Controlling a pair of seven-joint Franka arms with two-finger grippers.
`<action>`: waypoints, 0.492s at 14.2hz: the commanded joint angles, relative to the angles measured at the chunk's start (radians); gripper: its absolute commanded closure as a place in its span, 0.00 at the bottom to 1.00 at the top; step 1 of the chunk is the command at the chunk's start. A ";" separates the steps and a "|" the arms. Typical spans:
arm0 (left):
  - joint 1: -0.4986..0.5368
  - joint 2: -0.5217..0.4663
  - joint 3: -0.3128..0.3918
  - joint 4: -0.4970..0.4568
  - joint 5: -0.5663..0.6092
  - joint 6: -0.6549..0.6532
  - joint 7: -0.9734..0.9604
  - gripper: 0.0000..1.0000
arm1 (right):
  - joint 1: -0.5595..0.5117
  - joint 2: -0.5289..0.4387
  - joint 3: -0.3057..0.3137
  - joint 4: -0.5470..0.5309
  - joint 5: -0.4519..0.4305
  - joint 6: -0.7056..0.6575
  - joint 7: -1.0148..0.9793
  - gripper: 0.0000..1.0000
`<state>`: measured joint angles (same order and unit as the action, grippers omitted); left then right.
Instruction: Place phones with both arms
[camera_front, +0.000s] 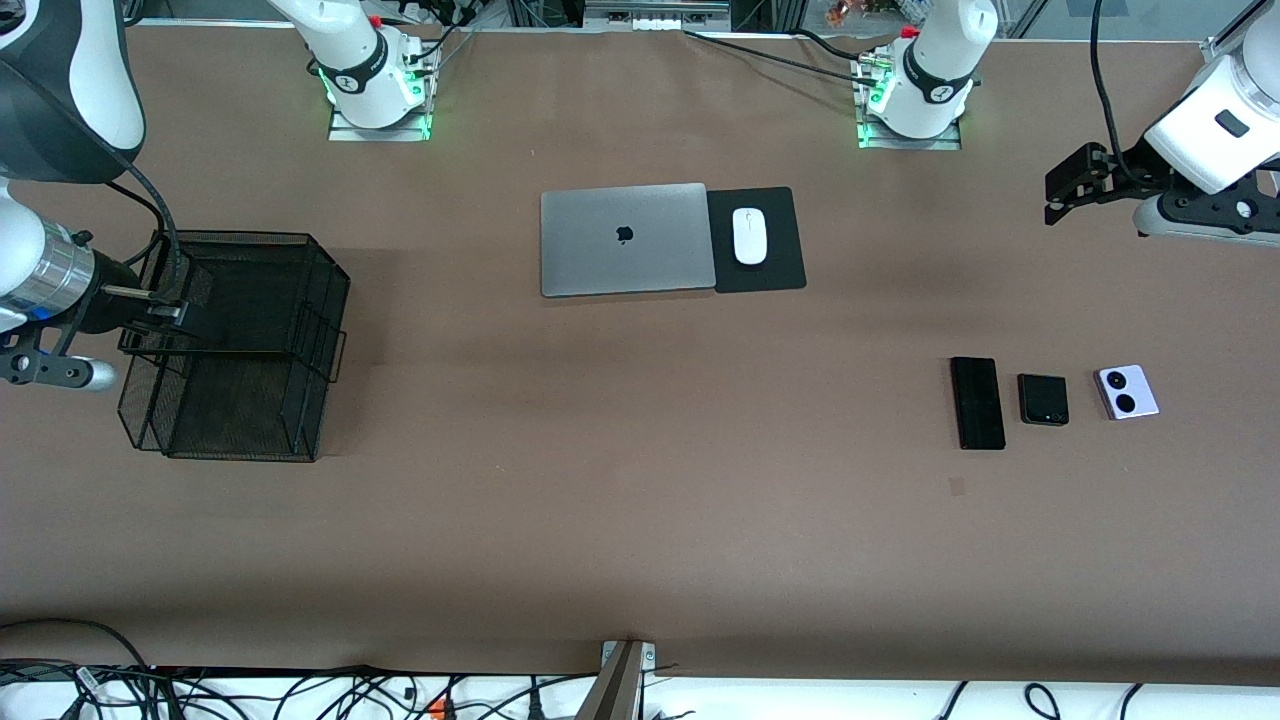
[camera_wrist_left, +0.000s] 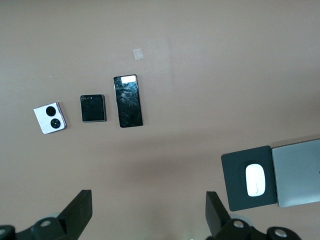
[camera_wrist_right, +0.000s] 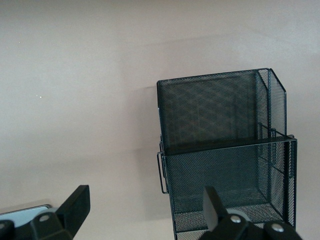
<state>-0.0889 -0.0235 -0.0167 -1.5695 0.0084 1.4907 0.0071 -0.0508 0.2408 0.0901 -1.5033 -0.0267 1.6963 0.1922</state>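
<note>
Nothing is placed yet. The black mesh basket (camera_front: 240, 345) at the right arm's end holds no phone. The right gripper (camera_wrist_right: 142, 210) hangs spread over it, the left gripper (camera_wrist_left: 147, 212) spread and empty above bare table. The long black phone (camera_front: 977, 403), small black phone (camera_front: 1043, 399) and lavender phone (camera_front: 1127, 392) lie in a row near the left arm's end.

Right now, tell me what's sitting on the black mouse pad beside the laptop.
A white computer mouse lies on the black mouse pad, roughly centred. Nothing else rests on the pad. What lies beneath the mouse cannot be seen.
</note>
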 joint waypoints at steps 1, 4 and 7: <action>0.000 0.002 0.007 -0.004 -0.005 0.006 0.005 0.00 | -0.003 -0.006 -0.001 0.000 0.021 -0.012 0.007 0.00; 0.000 0.002 0.009 -0.003 -0.005 0.006 0.005 0.00 | -0.006 -0.005 -0.001 0.006 0.019 -0.006 -0.010 0.00; 0.000 0.002 0.011 -0.003 -0.005 0.006 0.005 0.00 | -0.006 -0.005 -0.003 0.006 0.017 -0.010 -0.007 0.00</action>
<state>-0.0877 -0.0177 -0.0117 -1.5697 0.0084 1.4907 0.0071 -0.0515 0.2408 0.0885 -1.5034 -0.0248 1.6959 0.1916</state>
